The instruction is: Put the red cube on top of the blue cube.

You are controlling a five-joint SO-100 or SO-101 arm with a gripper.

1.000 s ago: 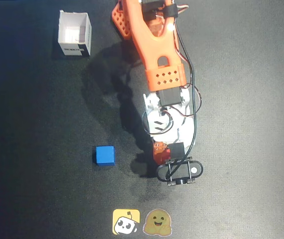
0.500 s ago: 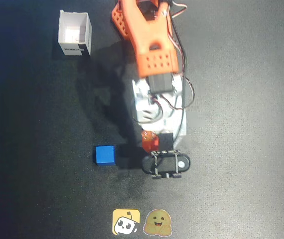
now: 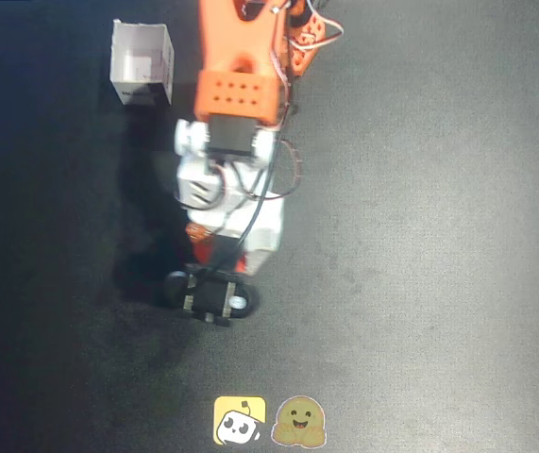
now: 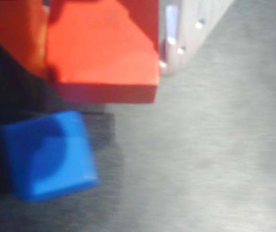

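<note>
In the wrist view the red cube (image 4: 104, 53) fills the top middle, clamped between an orange finger (image 4: 12, 34) on the left and a white finger (image 4: 191, 29) on the right. My gripper (image 4: 104, 48) is shut on it and holds it above the mat. The blue cube (image 4: 48, 154) lies on the dark mat below and to the left of the red cube, apart from it. In the overhead view the arm reaches down from the top, with the gripper (image 3: 227, 247) near the middle. Both cubes are largely hidden under the arm there.
A white open box (image 3: 142, 61) stands at the upper left of the overhead view. Two stickers, one yellow (image 3: 241, 420) and one brown (image 3: 298, 422), lie at the bottom edge. The dark grey mat (image 3: 420, 236) covers the table.
</note>
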